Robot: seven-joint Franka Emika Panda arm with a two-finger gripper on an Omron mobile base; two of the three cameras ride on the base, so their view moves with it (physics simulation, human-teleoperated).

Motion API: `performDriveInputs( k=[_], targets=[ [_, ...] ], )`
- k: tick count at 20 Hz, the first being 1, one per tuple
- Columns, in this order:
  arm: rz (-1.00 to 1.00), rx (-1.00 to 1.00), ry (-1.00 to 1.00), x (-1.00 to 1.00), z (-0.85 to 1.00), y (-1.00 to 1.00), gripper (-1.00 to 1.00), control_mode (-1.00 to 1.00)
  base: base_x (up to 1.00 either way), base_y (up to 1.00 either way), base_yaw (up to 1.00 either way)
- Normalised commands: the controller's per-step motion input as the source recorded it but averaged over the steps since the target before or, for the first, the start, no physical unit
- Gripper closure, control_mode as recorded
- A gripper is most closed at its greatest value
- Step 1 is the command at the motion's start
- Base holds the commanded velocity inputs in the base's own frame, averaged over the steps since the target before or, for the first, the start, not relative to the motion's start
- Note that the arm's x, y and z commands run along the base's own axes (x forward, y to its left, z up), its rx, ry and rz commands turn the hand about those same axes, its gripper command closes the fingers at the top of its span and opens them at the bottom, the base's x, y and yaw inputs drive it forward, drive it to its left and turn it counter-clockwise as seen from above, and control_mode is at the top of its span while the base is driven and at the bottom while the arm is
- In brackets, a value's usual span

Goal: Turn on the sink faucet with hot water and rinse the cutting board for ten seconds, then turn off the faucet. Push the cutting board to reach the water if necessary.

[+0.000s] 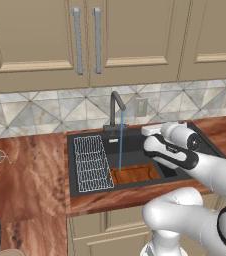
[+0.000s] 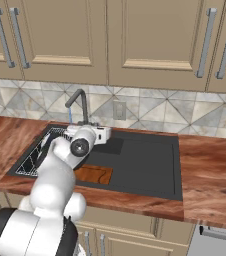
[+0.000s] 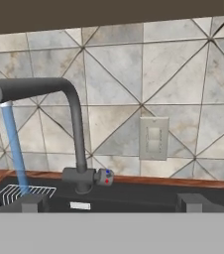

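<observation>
Now, with water [image 1: 120,147] hitting the board [image 1: 135,174], keep the released claw [image 3: 111,202] poised at the faucet's [image 3: 74,129] three o'clock lever.

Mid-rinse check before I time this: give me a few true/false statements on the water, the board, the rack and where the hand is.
1. Water is running from the sink faucet. True.
2. The stream lands on the white wire rack. False: it lands on the left end of the cutting board.
3. The cutting board lies on the countertop. False: it lies in the sink, along the front wall.
4. The rack sits in the left part of the basin, left of the board. True.
5. The gripper is clamped on the faucet lever. False: the jaws are apart, short of the lever.
</observation>
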Motion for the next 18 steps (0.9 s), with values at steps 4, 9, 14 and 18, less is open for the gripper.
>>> performDriveInputs(
  k=[4, 9, 14, 18],
  targets=[
    [0.00, 0.00, 0.05, 0.00, 0.00, 0.00, -1.00, -1.00, 0.00, 0.00, 0.00],
    [0.00, 0.00, 0.06, 0.04, 0.00, 0.02, -1.00, -1.00, 0.00, 0.00, 0.00],
    [0.00, 0.00, 0.03, 0.17, 0.00, 0.07, -1.00, -1.00, 0.00, 0.00, 0.00],
    [0.00, 0.00, 0.00, 0.24, 0.00, 0.01, -1.00, -1.00, 0.00, 0.00, 0.00]
  ],
)
